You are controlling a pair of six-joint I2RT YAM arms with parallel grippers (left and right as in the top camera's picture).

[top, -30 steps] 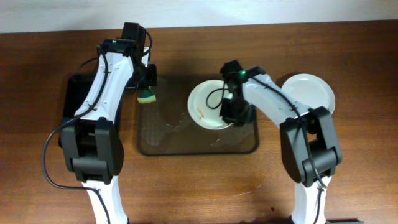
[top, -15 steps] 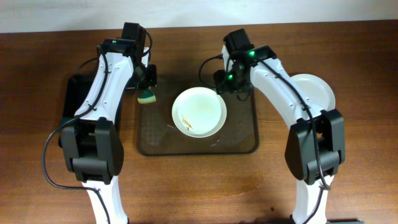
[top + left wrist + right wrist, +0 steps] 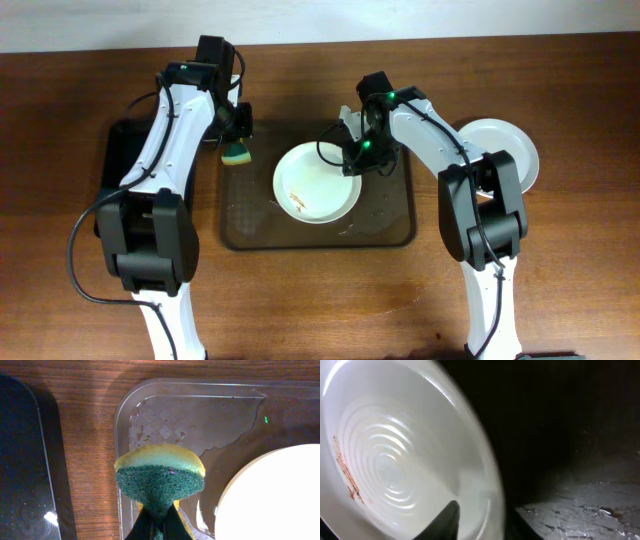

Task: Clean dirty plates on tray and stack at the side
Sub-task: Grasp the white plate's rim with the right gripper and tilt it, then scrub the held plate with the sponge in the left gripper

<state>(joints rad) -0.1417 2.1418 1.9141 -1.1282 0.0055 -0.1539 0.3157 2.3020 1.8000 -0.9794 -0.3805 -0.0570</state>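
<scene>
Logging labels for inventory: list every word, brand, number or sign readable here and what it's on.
None readable: no text shows on the brown textured tray, the round white smeared plate on it, the other white plate, the yellow-and-green sponge or the black glossy tray.

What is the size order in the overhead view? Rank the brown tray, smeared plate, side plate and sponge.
1. brown tray
2. smeared plate and side plate: they look alike and the side plate is partly hidden, so unranked
3. sponge

Right wrist view dim, plate (image 3: 395, 460) apparently blurred; overhead even.
</scene>
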